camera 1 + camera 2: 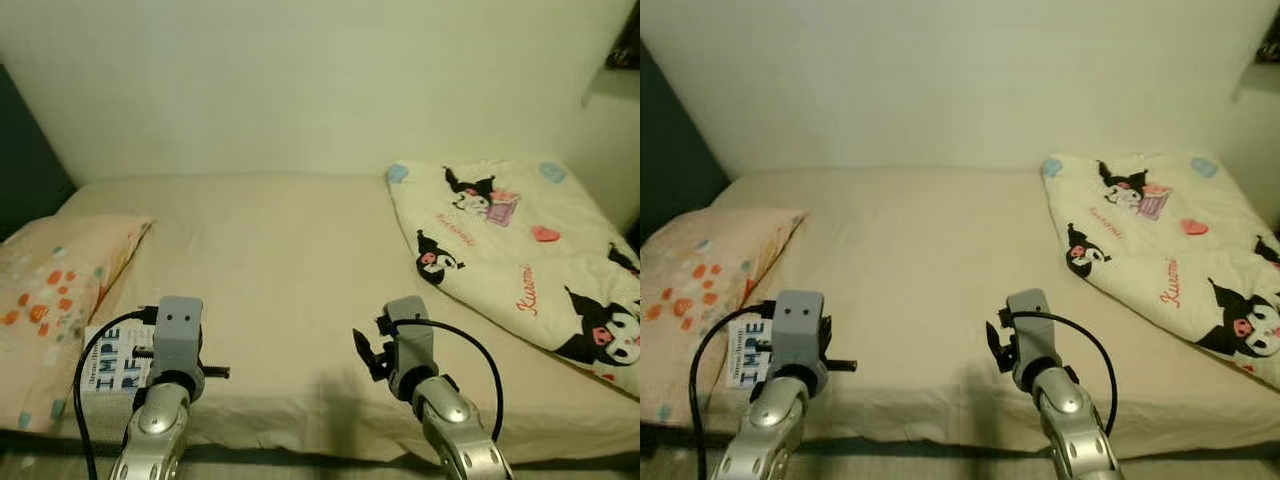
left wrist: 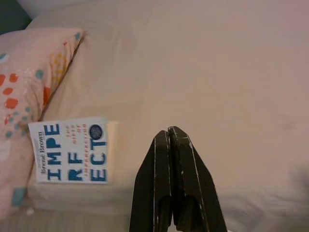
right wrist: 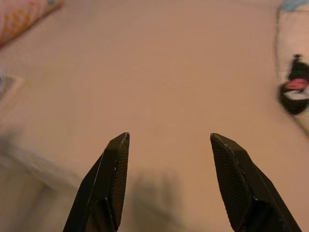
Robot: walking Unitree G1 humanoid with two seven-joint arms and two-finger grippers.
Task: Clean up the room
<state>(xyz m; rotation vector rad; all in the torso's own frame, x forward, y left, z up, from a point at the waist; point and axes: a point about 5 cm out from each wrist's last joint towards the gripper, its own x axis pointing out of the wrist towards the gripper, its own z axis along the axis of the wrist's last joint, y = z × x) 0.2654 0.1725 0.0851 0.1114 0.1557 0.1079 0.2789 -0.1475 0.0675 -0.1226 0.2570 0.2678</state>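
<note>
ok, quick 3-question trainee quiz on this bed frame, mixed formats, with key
1. True or false: the left claw is open.
2. The book lies: A) on the blanket; B) beside the pillow, near the bed's front edge; C) on the floor.
3. Fill in: the right claw hangs over bare ____, its fingers apart.

Key: 1 false, it is shut on nothing. 2 B. 3 sheet.

Both arms: silver metallic shells, rounded joint caps with screw heads, grey boxy wrist modules. Black cable loops off each wrist. Left tool [image 2: 169,140]: two long black fingers, scuffed edges. Right tool [image 3: 169,137]: same black fingers, tapered tips, textured inner pads.
</note>
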